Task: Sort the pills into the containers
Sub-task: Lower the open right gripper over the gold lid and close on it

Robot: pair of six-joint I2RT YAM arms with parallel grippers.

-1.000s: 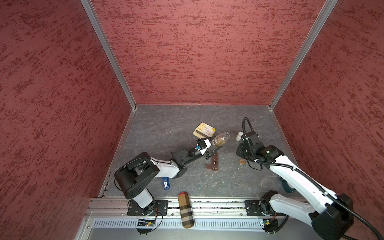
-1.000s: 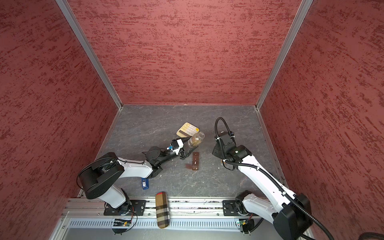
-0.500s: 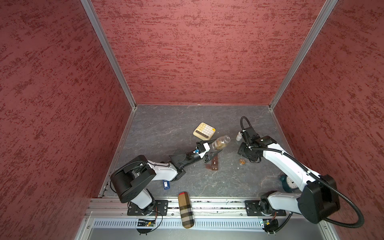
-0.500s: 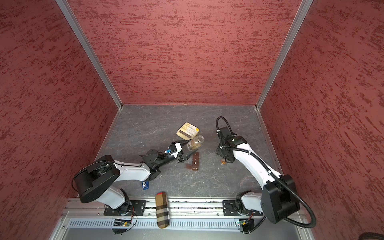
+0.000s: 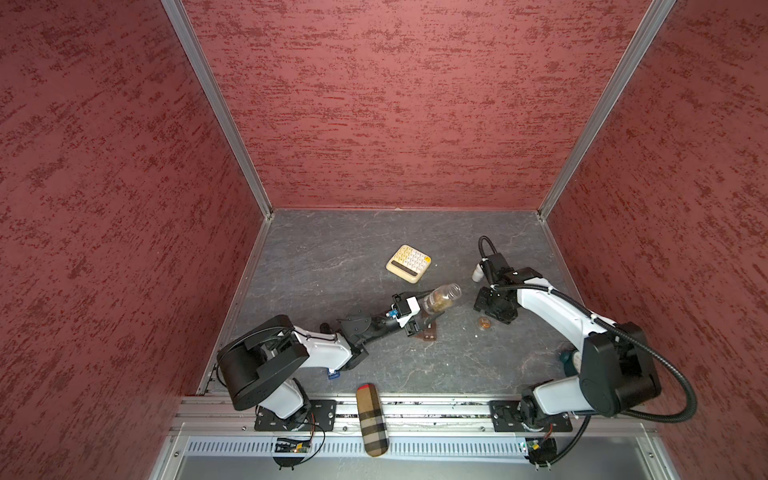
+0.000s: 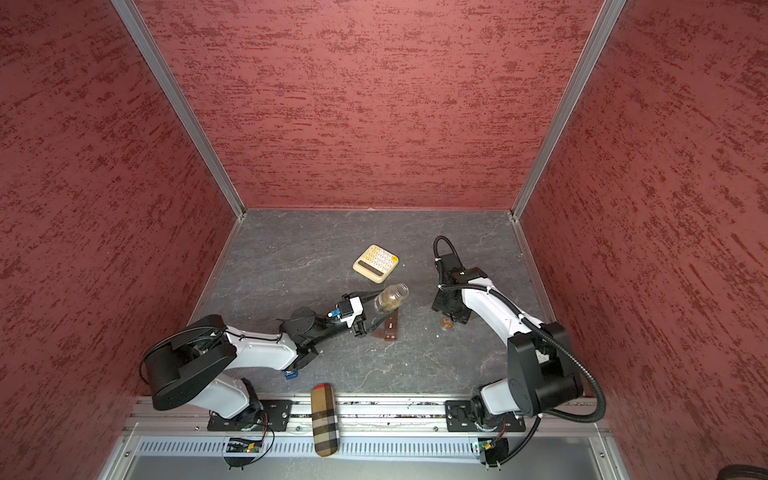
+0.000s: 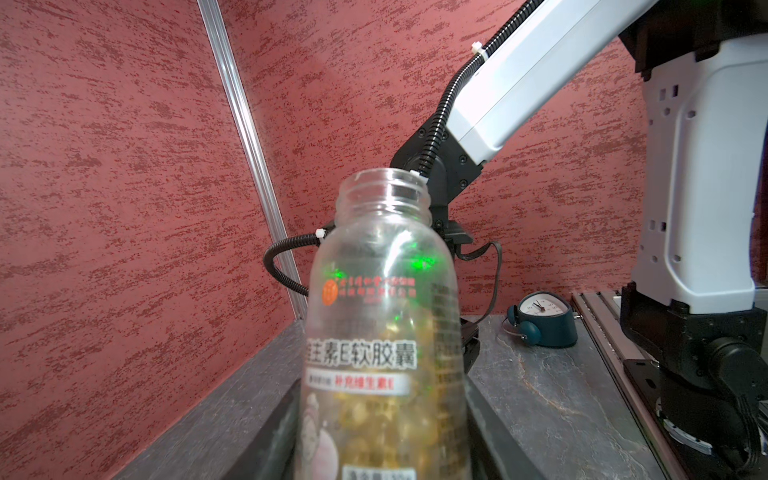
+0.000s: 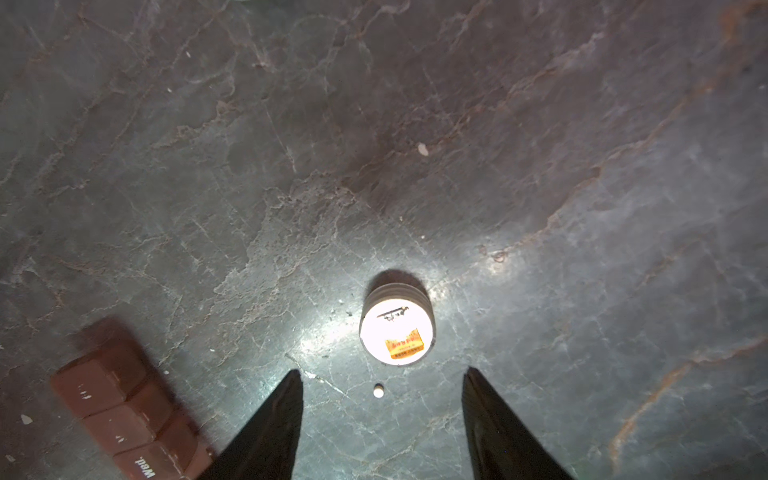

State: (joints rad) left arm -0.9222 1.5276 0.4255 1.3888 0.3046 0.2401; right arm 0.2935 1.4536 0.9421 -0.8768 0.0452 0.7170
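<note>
Right wrist view: right hand (image 8: 381, 371) gapes empty over one loose pill (image 8: 378, 391); left hand (image 5: 424, 309) grips the uncapped bottle (image 5: 446, 296); one organizer lid stands open, sorting barely begun.

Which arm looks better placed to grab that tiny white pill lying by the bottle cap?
Probably the right arm: its jaws stand open and empty, with the white pill showing between them in its wrist view. The left arm is busy, its jaws clamped on the uncapped bottle.
</note>
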